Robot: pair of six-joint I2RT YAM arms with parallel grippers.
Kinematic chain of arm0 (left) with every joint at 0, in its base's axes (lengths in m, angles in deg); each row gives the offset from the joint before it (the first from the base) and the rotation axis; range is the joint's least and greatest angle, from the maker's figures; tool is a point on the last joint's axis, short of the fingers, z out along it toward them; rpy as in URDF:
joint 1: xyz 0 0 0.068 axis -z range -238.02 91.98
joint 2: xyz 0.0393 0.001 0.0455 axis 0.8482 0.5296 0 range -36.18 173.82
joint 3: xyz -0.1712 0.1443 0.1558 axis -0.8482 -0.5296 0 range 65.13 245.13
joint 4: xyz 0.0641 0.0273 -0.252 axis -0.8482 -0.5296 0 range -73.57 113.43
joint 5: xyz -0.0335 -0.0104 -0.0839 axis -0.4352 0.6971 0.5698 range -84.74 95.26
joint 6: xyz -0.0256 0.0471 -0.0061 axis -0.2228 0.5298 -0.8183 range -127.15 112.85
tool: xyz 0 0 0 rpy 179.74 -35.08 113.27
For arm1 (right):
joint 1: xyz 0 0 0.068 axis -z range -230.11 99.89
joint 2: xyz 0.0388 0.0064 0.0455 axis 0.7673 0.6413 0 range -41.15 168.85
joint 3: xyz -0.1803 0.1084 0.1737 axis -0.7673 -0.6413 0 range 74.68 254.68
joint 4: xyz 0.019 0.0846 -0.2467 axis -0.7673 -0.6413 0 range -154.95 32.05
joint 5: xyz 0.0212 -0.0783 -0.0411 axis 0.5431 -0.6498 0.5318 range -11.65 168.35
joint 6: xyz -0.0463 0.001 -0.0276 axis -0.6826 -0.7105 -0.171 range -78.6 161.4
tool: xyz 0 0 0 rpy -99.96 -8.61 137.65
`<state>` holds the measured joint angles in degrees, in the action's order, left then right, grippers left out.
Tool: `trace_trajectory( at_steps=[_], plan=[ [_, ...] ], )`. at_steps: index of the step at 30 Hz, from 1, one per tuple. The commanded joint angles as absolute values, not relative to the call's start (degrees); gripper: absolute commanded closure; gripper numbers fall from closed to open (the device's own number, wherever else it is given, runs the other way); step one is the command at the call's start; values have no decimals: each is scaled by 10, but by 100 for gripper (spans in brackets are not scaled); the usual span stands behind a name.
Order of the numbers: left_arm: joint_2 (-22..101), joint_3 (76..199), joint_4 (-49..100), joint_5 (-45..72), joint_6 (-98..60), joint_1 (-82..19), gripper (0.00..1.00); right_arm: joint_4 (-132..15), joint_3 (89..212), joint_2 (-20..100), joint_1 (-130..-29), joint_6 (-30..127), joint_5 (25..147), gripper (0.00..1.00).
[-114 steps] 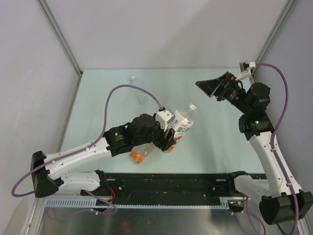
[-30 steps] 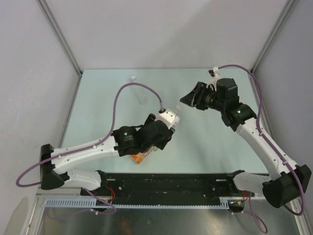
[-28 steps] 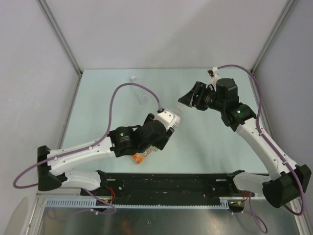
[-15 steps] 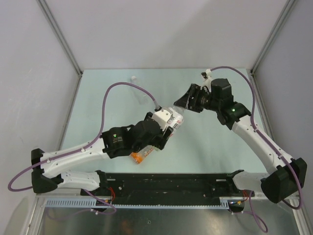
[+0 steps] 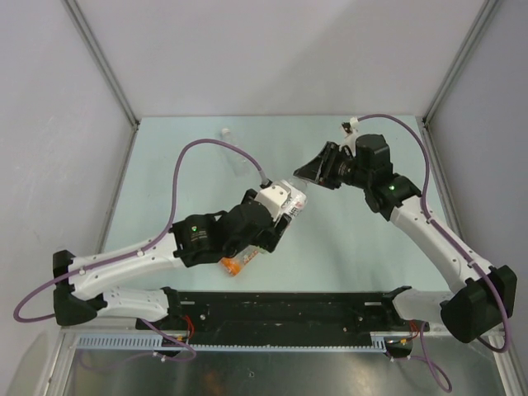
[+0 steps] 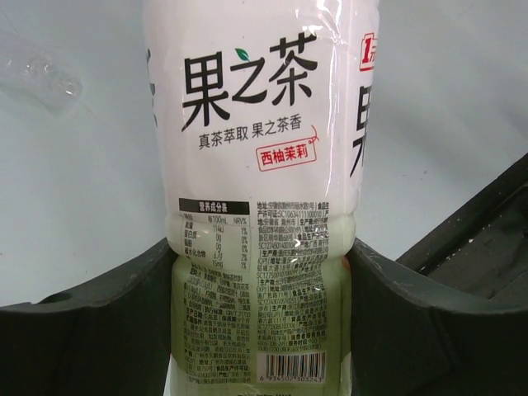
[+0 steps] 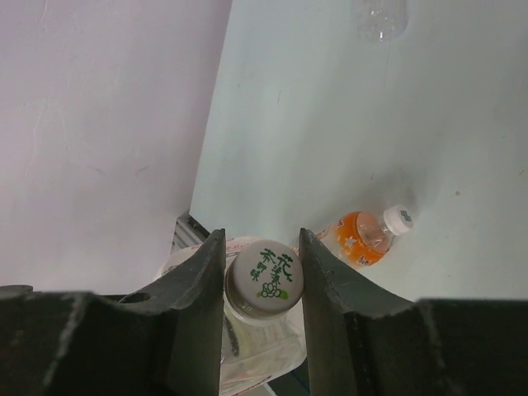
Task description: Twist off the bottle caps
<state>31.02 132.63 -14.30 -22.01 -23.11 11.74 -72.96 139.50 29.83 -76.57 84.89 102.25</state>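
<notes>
In the middle of the overhead frame, the left arm's fingers [image 6: 91, 330] are clamped on the lower half of the yellow-green bottle [image 6: 260, 124], the one with the white label. There's one finger on each side, and the bottle is tilted with its top toward the upper right. The right arm's fingers [image 7: 194, 313] come in from the right of that frame and sit closed on the printed cap [image 7: 265, 275] of that same bottle. The wrist view shows them pressing it from both sides. The orange bottle [image 7: 356, 237] is lying on its side on the surface [image 5: 165, 181], partly under the left arm in the overhead frame, with its plain white cap [image 7: 399, 218] on. The clear bottle [image 5: 239, 162] lies further up the overhead frame, well apart from the other two.
</notes>
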Motion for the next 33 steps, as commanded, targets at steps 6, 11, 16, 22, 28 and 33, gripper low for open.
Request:
trace_trajectory(
  at_steps=[6, 11, 16, 22, 28, 33],
  plan=[
    [340, 1335, -108, -202, -214, 112, 9, -698, 1399, 260, -777, 848, 1040, 100],
    [335, 1322, -108, -163, -212, 107, 7, -697, 1399, 254, -776, 818, 1048, 100],
    [312, 1304, -108, -120, -214, 102, 9, -718, 1399, 252, -774, 777, 1051, 100],
    [321, 1287, -111, -90, -226, 100, 9, -726, 1400, 247, -772, 771, 1041, 100],
    [336, 1291, -126, -100, -240, 101, 18, -743, 1399, 239, -772, 763, 1014, 100],
    [341, 1297, -137, -105, -236, 100, 43, -747, 1399, 233, -772, 761, 1008, 100]
  ],
)
